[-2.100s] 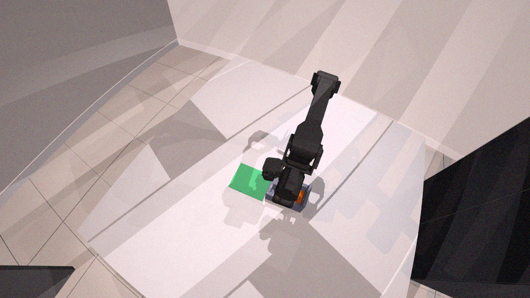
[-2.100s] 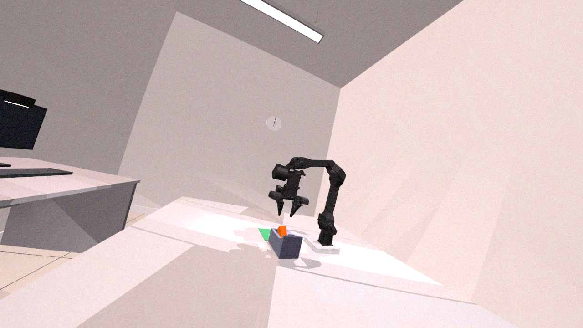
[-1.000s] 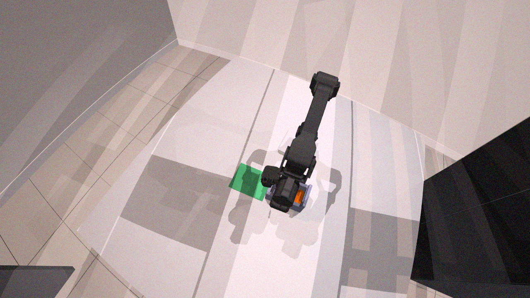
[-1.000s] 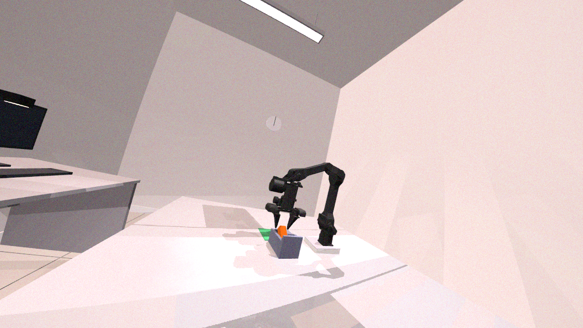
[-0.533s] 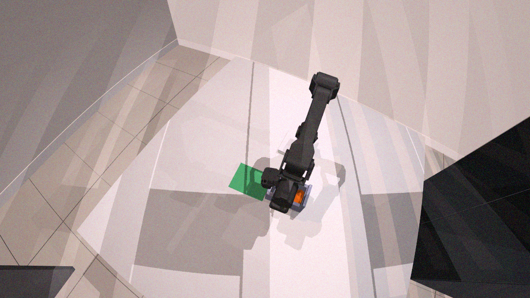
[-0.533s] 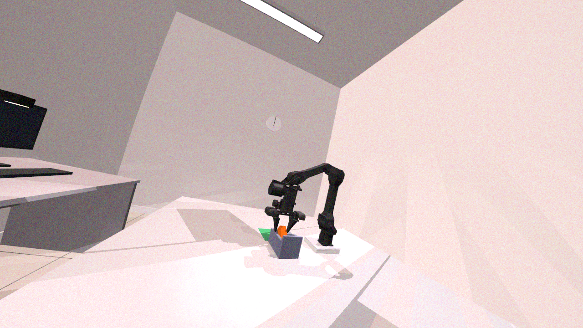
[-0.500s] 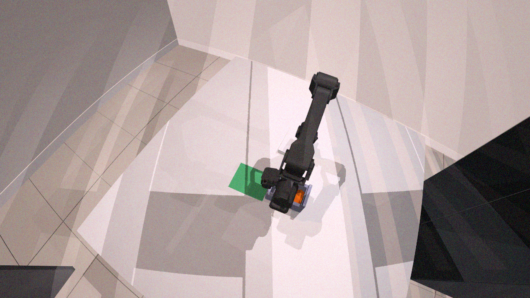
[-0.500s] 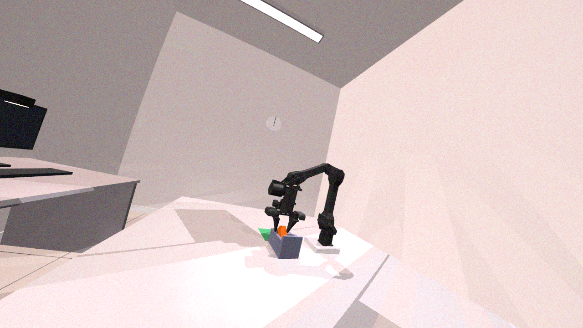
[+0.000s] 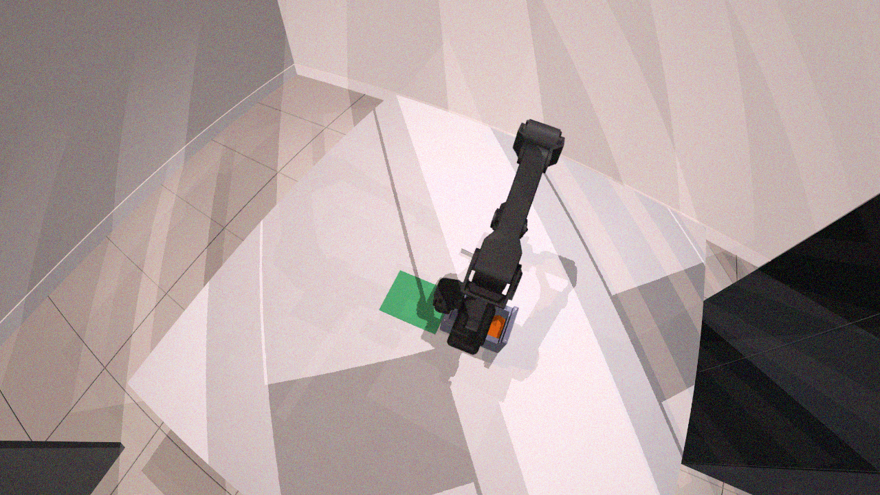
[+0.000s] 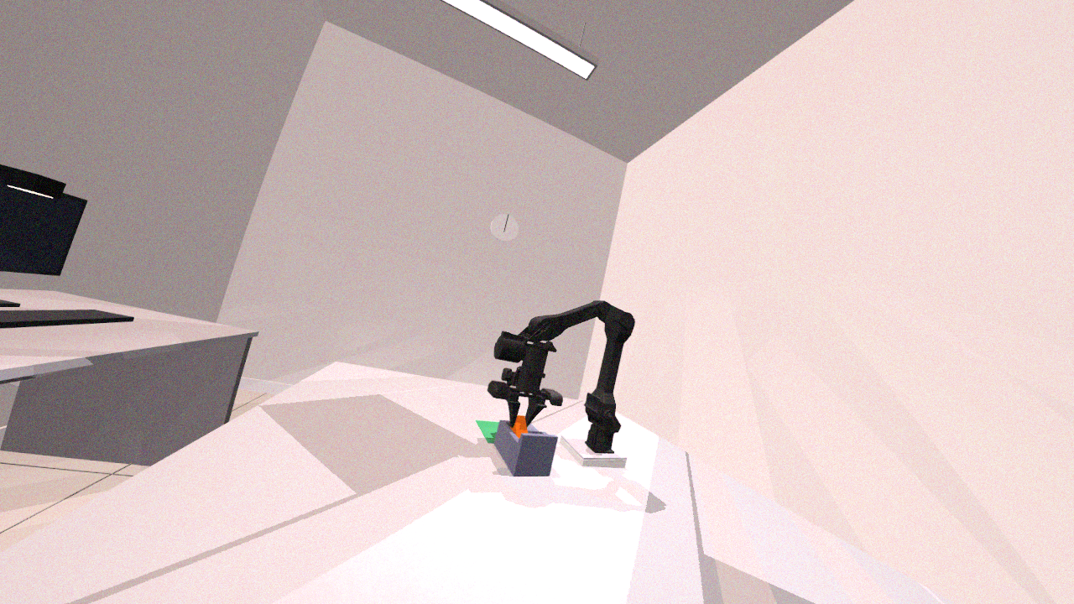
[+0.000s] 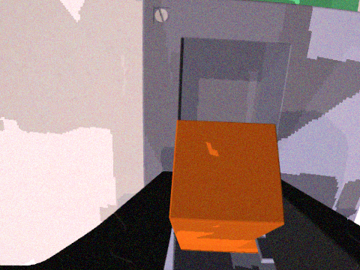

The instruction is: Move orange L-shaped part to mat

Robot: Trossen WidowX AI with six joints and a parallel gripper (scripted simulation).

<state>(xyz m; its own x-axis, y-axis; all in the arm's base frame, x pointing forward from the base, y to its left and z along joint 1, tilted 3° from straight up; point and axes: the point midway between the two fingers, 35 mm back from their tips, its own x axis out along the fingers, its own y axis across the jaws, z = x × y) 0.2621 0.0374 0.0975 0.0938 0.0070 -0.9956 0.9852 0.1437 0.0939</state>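
The orange part (image 9: 496,327) (image 10: 519,432) (image 11: 225,169) stands tipped in the grey tray (image 9: 497,347) (image 10: 534,455) (image 11: 159,82), its raised end above the tray top. Its lower end is mostly hidden in the wrist view. The bare pocket floor shows beyond it there. My gripper (image 10: 522,424) points down, with its fingers against both sides of the raised end, shut on it. The fingertips are partly hidden behind the part in the wrist view, and the arm covers them in the top view. The green mat (image 9: 405,298) (image 10: 487,428) (image 11: 331,4) lies beside the tray.
The arm's pale base plate (image 10: 604,461) is on the table to the right of the tray in the exterior view. A screw head (image 11: 161,15) sits in the tray's top face. A separate desk (image 10: 150,398) stands at the far left of the exterior view.
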